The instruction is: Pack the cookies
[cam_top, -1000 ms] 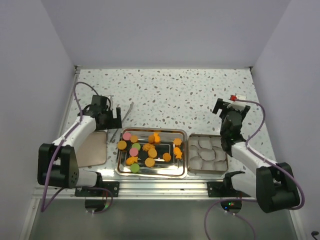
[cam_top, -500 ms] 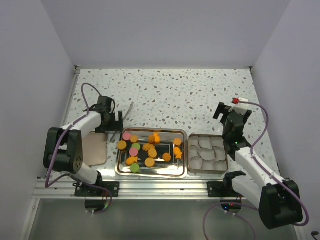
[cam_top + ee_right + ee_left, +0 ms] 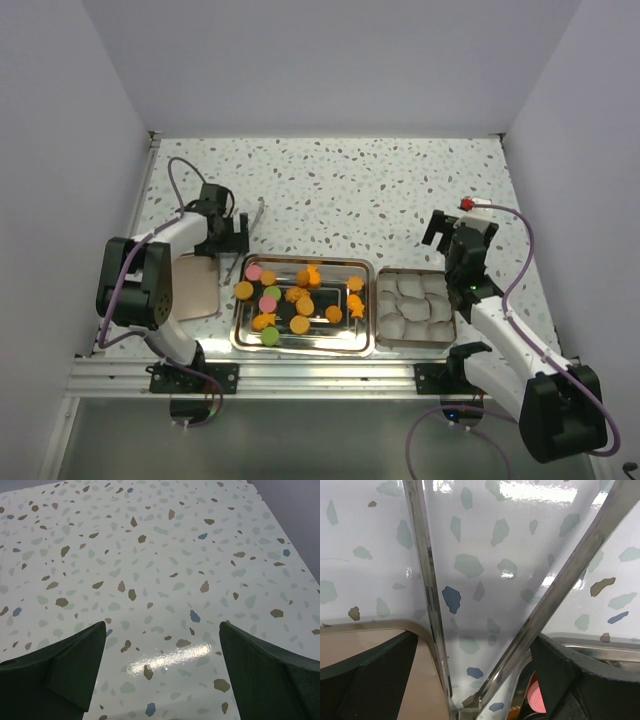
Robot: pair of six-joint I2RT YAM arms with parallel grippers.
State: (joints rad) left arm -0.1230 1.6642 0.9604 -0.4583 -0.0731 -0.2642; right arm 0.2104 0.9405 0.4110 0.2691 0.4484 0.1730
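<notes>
The cookies [image 3: 300, 300], mostly orange discs and stars with a few pink and green discs, lie on a metal tray [image 3: 305, 351] at the near centre. One pink cookie [image 3: 539, 701] shows in the left wrist view. Metal tongs [image 3: 258, 215] lie on the table left of the tray's far corner. In the left wrist view the tongs [image 3: 560, 587] form a V, joined at the near end. My left gripper [image 3: 226, 240] [image 3: 475, 636] is open and straddles both tong arms low over the table. My right gripper [image 3: 452, 235] [image 3: 164, 625] is open and empty above bare table.
A metal box [image 3: 380, 308] holding several white crinkled paper cups [image 3: 413, 310] stands right of the tray. A beige lid [image 3: 190, 290] [image 3: 365, 647] lies left of the tray, under my left arm. The terrazzo table is walled at the back and sides.
My left arm has folded in, and its gripper has come down over the tongs. My right gripper has shifted slightly toward the near edge. The cookies have not moved.
</notes>
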